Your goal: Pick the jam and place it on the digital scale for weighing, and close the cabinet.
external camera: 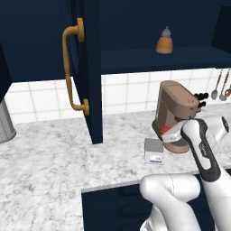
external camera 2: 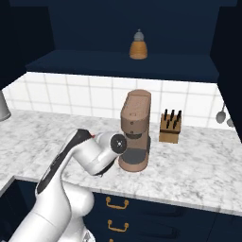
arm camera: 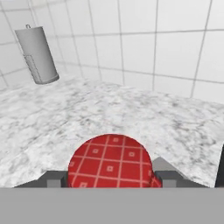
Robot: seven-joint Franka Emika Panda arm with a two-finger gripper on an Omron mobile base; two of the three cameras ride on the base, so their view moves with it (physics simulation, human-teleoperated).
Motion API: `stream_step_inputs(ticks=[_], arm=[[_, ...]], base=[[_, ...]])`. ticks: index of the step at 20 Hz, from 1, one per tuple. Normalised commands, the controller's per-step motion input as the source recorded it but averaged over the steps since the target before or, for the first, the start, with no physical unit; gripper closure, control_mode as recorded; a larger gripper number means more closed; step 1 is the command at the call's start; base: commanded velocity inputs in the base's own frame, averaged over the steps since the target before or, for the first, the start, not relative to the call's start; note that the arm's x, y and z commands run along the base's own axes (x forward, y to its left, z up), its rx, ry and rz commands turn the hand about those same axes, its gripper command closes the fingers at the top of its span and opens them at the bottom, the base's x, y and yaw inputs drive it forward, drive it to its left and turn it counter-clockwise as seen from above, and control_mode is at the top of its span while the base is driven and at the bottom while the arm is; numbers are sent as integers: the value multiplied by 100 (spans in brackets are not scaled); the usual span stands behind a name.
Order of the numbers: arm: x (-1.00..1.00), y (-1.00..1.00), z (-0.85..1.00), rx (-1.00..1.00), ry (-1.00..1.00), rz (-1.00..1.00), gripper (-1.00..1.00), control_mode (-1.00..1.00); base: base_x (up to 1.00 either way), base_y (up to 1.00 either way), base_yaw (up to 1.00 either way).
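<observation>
the jam (arm camera: 110, 161) is cut off at its lower part by the hand view's bottom, and in the left base view the arm's wrist covers most of it, leaving a red sliver. the gripper (arm camera: 110, 179) shows as two grey stubs; its grip can't be judged. the digital scale's (external camera: 154, 151) display is too small to read.

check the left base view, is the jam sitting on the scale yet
No, the scale's grey top is bare, and the jam is off beside it by the coffee machine.

Red checked jam (arm camera: 109, 161) between jaws — scale (external camera: 154, 150) bare — cabinet (external camera: 88, 67) open.
</observation>
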Motion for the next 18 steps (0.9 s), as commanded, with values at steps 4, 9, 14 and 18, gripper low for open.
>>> stream_step_inputs(ticks=[4, 9, 14, 18], arm=[[36, -2, -48, 0, 0, 9, 100, -100], [17, -17, -22, 0, -4, 3, 100, -100], [14, -4, -27, -2, 6, 0, 100, -100], [0, 5, -24, -10, 16, 0, 100, -100]], base=[[0, 0, 0], [0, 0, 0], [0, 0, 0], [0, 0, 0]])
